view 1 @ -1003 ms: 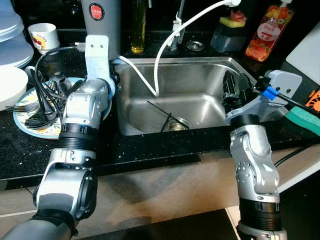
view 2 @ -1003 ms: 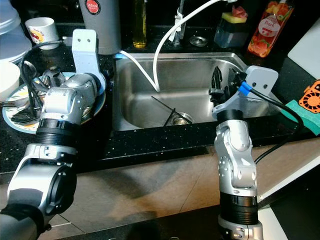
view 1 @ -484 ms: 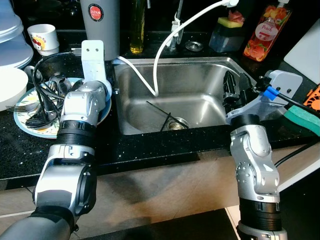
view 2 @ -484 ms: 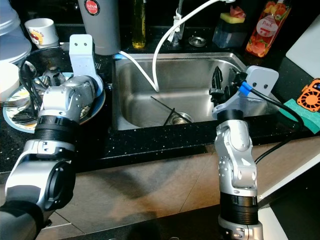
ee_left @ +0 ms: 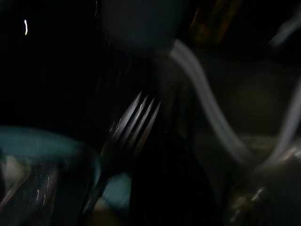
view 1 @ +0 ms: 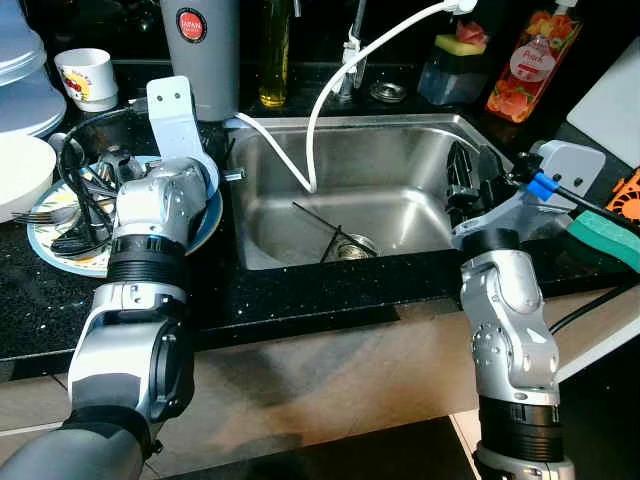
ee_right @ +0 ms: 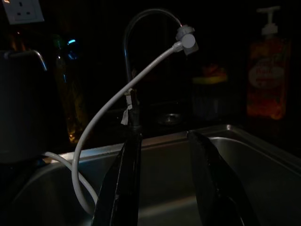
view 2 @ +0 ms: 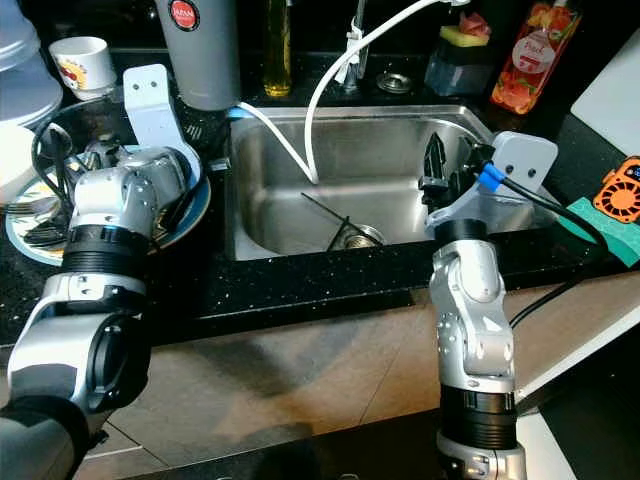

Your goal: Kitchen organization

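A blue-rimmed plate [view 1: 60, 262] piled with dark cutlery [view 1: 90, 190] sits on the black counter left of the steel sink [view 1: 400, 140]. My left arm [view 1: 150, 230] reaches over that plate, and its wrist hides the gripper in the eye views. In the dim left wrist view a fork [ee_left: 134, 125] lies close beside the dark left gripper [ee_left: 164, 183], tines pointing away, above the plate's teal rim [ee_left: 42, 141]. My right gripper [view 1: 470, 180] hangs open over the sink's right side with nothing between its fingers [ee_right: 123, 188].
A white hose [view 1: 330, 90] loops from the tap into the sink, where a thin dark stick [view 1: 315, 215] lies by the drain [view 1: 352, 247]. Grey canister [view 1: 200, 50], mug [view 1: 85, 75], white bowl [view 1: 20, 175], oil bottle [view 1: 275, 60], orange soap bottle [view 1: 530, 65] and green cloth [view 1: 605, 235] stand around.
My left arm has shifted and turned only slightly, still over the plate of cutlery. The right arm has stayed where it was.
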You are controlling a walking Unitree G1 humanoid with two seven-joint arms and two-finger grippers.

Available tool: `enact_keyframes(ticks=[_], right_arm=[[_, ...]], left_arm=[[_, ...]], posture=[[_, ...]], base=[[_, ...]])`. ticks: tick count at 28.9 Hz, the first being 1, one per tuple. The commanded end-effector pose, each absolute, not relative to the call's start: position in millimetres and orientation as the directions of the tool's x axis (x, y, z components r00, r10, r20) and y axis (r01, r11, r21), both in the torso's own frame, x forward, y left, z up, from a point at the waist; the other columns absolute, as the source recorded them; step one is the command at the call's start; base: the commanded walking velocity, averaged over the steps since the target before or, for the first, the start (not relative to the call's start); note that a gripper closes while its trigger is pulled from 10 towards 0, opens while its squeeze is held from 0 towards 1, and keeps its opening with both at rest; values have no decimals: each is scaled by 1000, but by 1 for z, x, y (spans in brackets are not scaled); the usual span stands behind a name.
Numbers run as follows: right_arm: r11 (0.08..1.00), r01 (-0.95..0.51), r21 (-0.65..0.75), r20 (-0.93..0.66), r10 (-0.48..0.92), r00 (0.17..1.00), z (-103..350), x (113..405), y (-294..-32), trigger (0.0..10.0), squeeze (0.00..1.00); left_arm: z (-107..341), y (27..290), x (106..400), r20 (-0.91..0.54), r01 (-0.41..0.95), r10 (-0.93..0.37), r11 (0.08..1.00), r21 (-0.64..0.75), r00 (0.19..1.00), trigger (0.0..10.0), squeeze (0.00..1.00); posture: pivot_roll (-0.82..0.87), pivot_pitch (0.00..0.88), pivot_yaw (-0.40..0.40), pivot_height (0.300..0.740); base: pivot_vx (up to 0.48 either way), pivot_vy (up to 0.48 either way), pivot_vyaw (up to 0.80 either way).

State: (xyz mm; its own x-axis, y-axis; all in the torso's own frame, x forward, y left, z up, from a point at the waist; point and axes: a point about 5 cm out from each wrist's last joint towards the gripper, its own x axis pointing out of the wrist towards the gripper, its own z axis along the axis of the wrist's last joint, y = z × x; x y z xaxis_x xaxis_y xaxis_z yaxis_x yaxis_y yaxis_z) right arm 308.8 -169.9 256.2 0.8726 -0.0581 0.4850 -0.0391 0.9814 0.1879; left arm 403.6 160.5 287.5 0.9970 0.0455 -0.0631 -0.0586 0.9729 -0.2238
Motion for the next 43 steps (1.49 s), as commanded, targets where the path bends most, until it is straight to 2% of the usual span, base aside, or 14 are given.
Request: enact_keyframes(ticks=[1,3,5,7,9,11,12,16,17,21,30,31,36,43], right_arm=[[980,-26,197,476,-72,877,253,309,-174,10000,0],[980,-26,197,475,-72,877,253,309,-174,10000,0],[980,-27,198,474,-72,878,252,309,-174,10000,0],[980,-28,199,474,-71,878,252,309,-174,10000,0],[980,-28,199,474,-71,878,252,309,-174,10000,0],[980,-30,199,477,-70,876,253,309,-174,10000,0],[980,-31,197,479,-69,875,254,310,-174,10000,0],[981,-27,194,482,-71,873,255,309,-175,10000,0],[981,-19,193,480,-78,874,254,308,-177,10000,0],[981,-14,193,476,-81,875,253,307,-178,10000,0],[980,-22,198,472,-76,878,251,308,-175,10000,0],[980,-23,198,472,-75,878,252,308,-175,10000,0],[980,-25,200,471,-74,879,251,308,-175,10000,0],[979,-23,204,469,-77,880,250,308,-173,10000,0]], left_arm=[[309,154,400,48,-2,15,967,-255,999,10000,0],[320,151,397,111,43,-12,959,-281,994,10000,0],[346,143,388,259,174,-80,915,-363,962,10000,0],[352,135,387,294,262,-143,870,-418,945,10000,0],[352,135,387,294,262,-143,870,-418,945,10000,0],[328,117,399,186,242,-185,901,-361,965,10000,0],[312,111,405,81,187,-171,943,-276,982,10000,0],[292,104,408,-45,128,-135,983,-130,990,10000,0],[285,114,412,-67,40,-39,999,3,997,10000,1000],[284,125,414,-59,-11,13,999,41,998,10000,1000],[286,137,418,-100,-15,10,999,-42,995,10000,1000],[285,140,420,-113,-27,22,999,-41,993,10000,0],[285,146,424,-140,-45,39,998,-39,989,10000,0],[273,142,426,-211,21,-37,997,-80,977,10000,0]], posture=[[50,64,-60,740],[50,64,-60,740],[50,64,-60,740],[49,58,-62,740],[49,58,-62,740],[49,58,-62,740],[35,48,-58,740],[30,48,-54,740],[32,48,-48,740],[29,51,-46,740],[38,58,-51,740],[43,65,-54,740],[43,69,-53,740],[52,72,-40,740]], base=[[0,0,0],[0,0,0],[0,0,0],[0,0,0],[0,0,0],[0,0,0],[0,0,0],[0,0,0],[0,0,0],[0,0,0],[0,0,0],[0,0,0],[0,0,0],[0,0,0]])
